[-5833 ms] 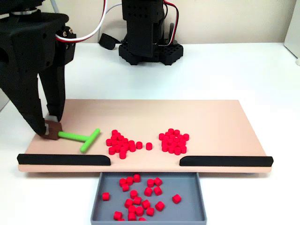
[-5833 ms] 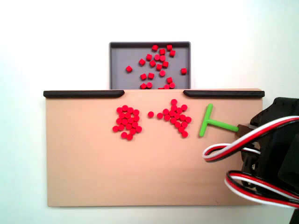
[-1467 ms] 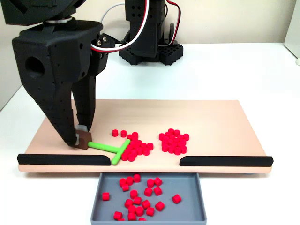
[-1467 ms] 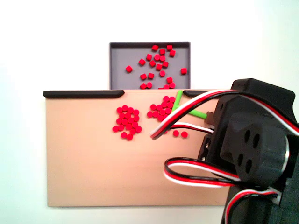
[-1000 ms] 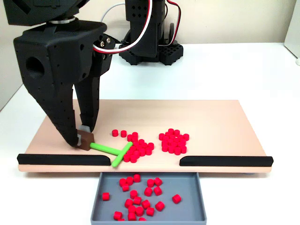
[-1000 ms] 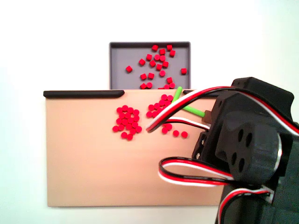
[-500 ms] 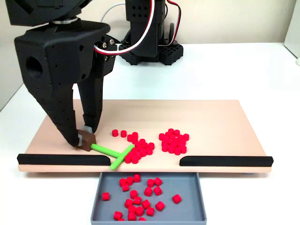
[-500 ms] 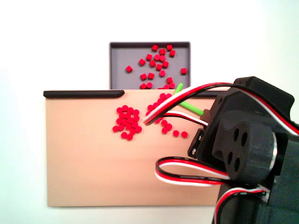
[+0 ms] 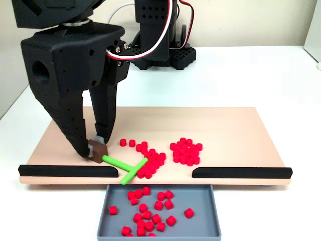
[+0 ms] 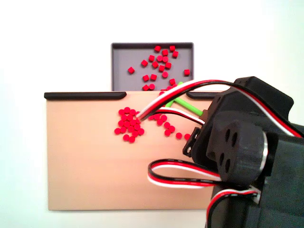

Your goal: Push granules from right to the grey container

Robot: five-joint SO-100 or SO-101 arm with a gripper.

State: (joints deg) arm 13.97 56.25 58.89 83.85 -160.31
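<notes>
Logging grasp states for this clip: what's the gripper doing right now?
Gripper: shut on the brown end block of the green T-shaped stick, its crossbar against the granules.

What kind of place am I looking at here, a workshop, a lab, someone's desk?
Probably a hobby or lab test bench: a small black robot arm's gripper holds a green T-shaped stick over a beige board, with red plastic granules and a grey tray.
</notes>
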